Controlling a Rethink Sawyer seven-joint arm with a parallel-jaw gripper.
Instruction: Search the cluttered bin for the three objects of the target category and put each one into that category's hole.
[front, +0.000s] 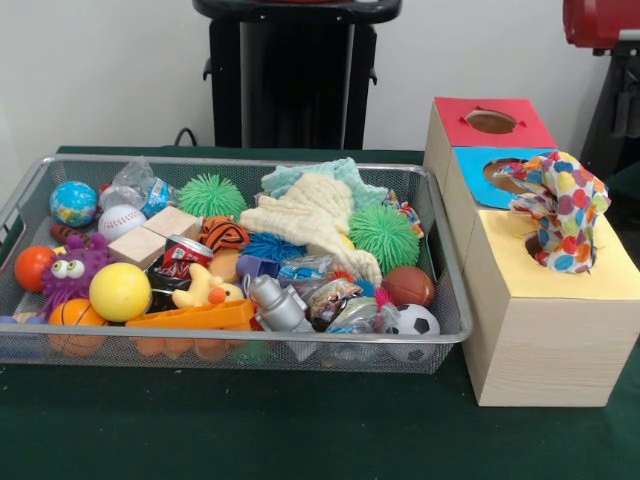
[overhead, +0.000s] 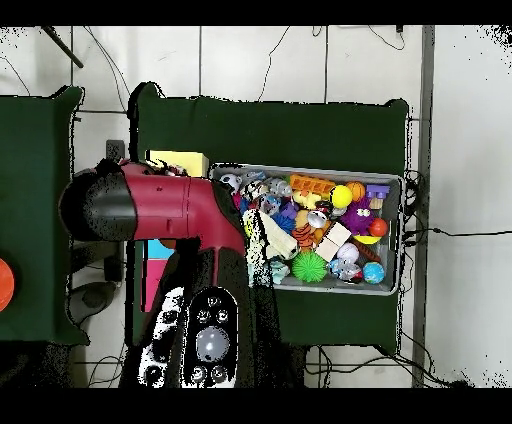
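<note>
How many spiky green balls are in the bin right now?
2. One spiky green ball sits at the bin's back, left of the cream cloth; the other green ball lies right of that cloth. More may be buried under the clutter.

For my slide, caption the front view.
Mesh bin crammed with toys beside three wooden boxes, polka-dot cloth stuffed in one hole.

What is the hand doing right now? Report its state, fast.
Hand: cannot be told. The overhead view shows only the red arm over the boxes; the hand itself is hidden.
</note>
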